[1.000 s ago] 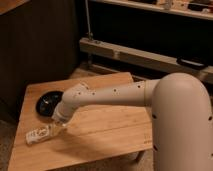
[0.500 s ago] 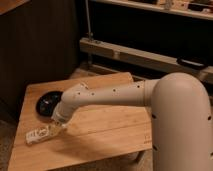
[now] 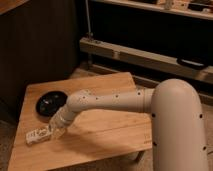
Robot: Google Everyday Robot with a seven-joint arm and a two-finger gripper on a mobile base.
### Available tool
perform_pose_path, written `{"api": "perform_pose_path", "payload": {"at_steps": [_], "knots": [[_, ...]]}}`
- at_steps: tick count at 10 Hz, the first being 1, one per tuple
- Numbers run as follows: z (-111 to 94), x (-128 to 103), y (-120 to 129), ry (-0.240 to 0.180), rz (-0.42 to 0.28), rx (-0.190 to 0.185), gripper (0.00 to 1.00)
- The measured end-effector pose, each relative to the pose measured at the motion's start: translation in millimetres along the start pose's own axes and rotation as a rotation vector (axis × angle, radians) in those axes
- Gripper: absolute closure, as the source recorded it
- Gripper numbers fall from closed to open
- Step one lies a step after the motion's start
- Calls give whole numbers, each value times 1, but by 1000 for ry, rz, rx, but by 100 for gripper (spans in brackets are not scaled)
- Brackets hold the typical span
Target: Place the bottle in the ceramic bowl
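Note:
The small white bottle (image 3: 37, 135) lies on its side near the front left of the wooden table (image 3: 100, 135). The shallow black ceramic bowl (image 3: 50, 103) sits on the table behind it, toward the back left, with nothing in it. My gripper (image 3: 53, 131) reaches down from the white arm (image 3: 110, 102) to the bottle's right end, at or touching it. The bottle rests on the table top.
The table's front edge runs close below the bottle. A dark wooden wall stands behind the table at left. A metal shelf rail (image 3: 150, 57) crosses behind at right. The robot's large white body (image 3: 180, 130) fills the right side.
The arm has shifted slightly down toward the bottle. The bottle and bowl stay where they were.

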Motion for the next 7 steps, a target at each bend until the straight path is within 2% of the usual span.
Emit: {"api": "perform_pose_path", "payload": {"at_steps": [2, 7], "knots": [[4, 0, 1, -8, -46, -17, 35], [9, -7, -5, -14, -108, -24, 35]]}}
